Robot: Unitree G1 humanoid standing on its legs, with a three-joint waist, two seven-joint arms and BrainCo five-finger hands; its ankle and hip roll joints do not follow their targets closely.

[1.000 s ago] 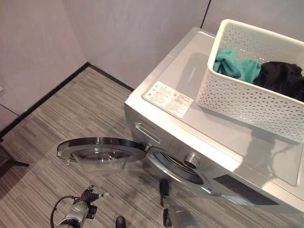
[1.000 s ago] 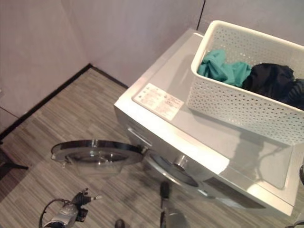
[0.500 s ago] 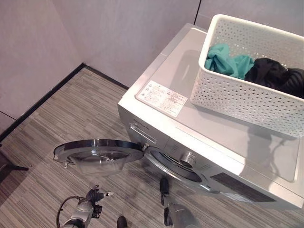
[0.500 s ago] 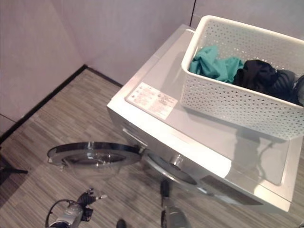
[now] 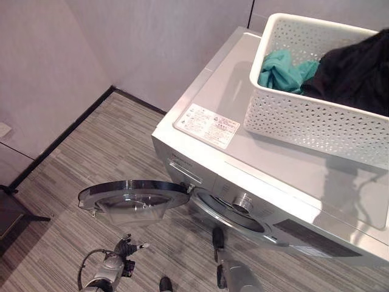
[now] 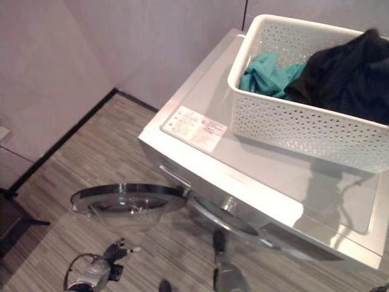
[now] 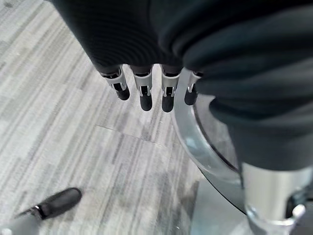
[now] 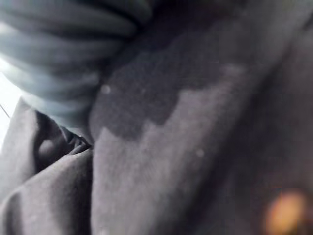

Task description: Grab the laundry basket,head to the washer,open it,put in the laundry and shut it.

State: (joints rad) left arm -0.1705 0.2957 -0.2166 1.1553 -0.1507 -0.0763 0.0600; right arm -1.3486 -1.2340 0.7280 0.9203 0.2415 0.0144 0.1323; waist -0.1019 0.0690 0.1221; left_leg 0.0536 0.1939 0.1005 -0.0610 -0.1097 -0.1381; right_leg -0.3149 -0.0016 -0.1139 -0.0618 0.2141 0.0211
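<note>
- The washer has its round door swung fully open to the left, hanging over the floor; the drum opening is unblocked.
- The white basket takes up the right of the washer's top; the left strip is bare.
- Black cloth is heaped above the basket's rim.

The left hand wore a dark cover of fine ribs over its back and wrist. From under that cover came a row of silver fingers, each with small dark slots along its metal and a rounded, glossy black tip. Seen from the head, just in front of the washer door, the left arm was silver-grey with black fittings at the wrist. The right hand showed a cover of broad, rounded ribs that looked grey-blue.
</note>
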